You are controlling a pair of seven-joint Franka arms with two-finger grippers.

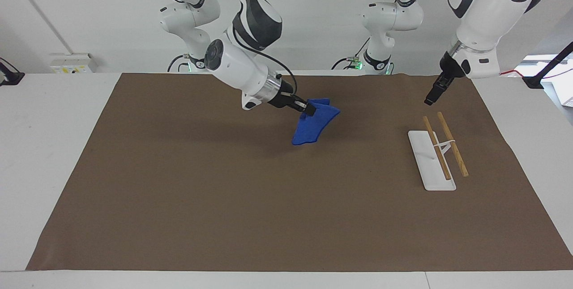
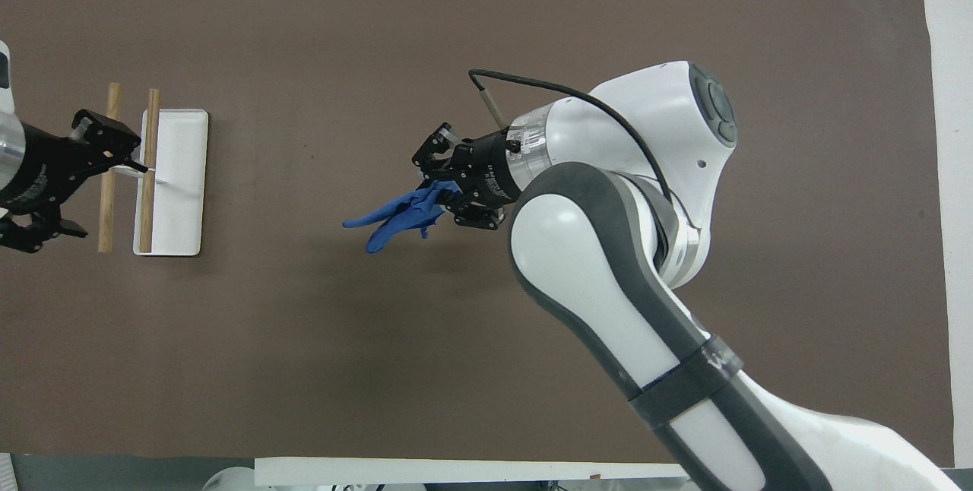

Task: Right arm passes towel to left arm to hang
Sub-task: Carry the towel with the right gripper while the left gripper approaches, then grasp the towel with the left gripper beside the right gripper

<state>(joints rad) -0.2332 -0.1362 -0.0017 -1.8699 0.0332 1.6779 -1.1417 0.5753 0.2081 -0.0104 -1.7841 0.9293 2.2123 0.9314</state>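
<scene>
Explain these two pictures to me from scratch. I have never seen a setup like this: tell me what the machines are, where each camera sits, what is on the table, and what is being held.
These are two white robot arms at a table covered by a brown mat. One picture is taken from across the table, facing the arms; the other looks steeply down from above their own end, so the sides appear swapped between them.

The right gripper is up in the air over the middle of the mat, shut on a blue towel that dangles from it, clear of the surface.

The left gripper is open and holds nothing; it hangs above a small rack, a white base carrying two wooden bars, which stands toward the left arm's end of the table.
</scene>
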